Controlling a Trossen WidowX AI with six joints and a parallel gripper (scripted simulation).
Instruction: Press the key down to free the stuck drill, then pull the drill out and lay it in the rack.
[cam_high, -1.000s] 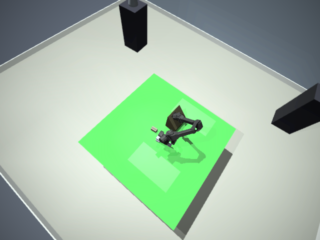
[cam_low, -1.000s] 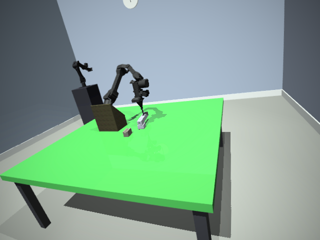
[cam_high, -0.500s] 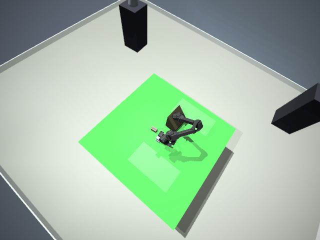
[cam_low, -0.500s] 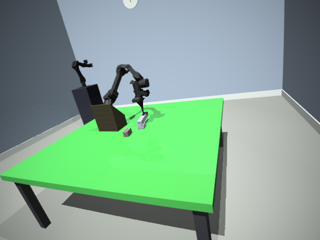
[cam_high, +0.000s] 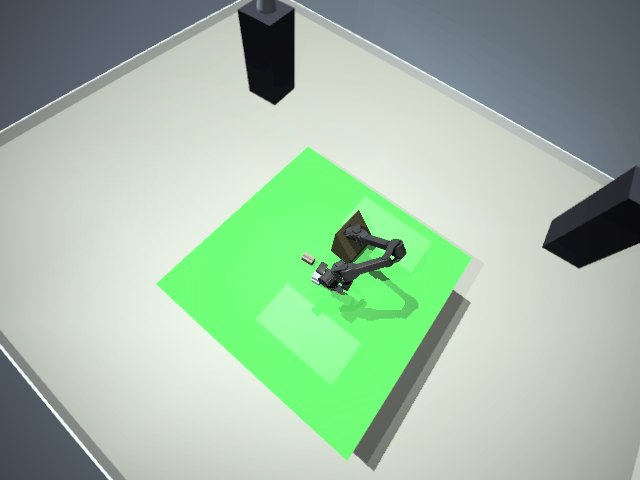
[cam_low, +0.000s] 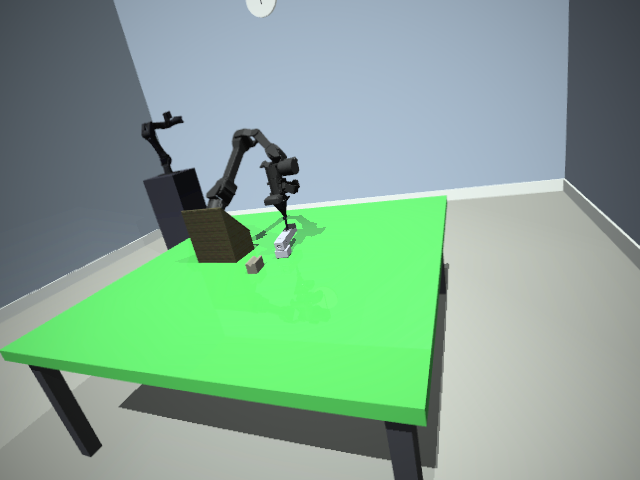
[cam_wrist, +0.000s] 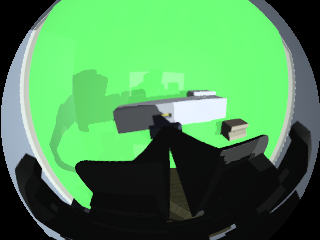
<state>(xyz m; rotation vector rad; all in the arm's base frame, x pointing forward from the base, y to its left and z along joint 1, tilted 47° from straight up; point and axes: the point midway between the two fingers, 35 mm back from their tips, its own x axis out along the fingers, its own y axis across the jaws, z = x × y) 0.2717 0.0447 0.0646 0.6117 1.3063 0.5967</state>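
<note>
A long white block (cam_high: 315, 278) (cam_low: 283, 239) (cam_wrist: 200, 109) lies on the green table. My gripper (cam_low: 284, 212) (cam_wrist: 167, 131) is shut and empty, pointing down just above a slim dark upright piece (cam_low: 286, 223) (cam_wrist: 160, 123) on the block. The fingertips overlap this piece in the wrist view; whether they touch it I cannot tell. It looks like the key. A small yellow part (cam_wrist: 166, 115) shows beside it. The drill cannot be told apart with certainty. A small tan notched block (cam_high: 308, 258) (cam_low: 254, 265) (cam_wrist: 235, 129), seemingly the rack, stands apart near one end of the white block.
The arm is mounted on a brown wooden wedge (cam_high: 341, 246) (cam_low: 210, 236) beside the tan block. Dark pillars (cam_high: 267, 56) (cam_low: 173, 204) stand off the green table (cam_high: 232, 268) (cam_low: 336, 361). The arm's shadow falls across the table and over part of the white block.
</note>
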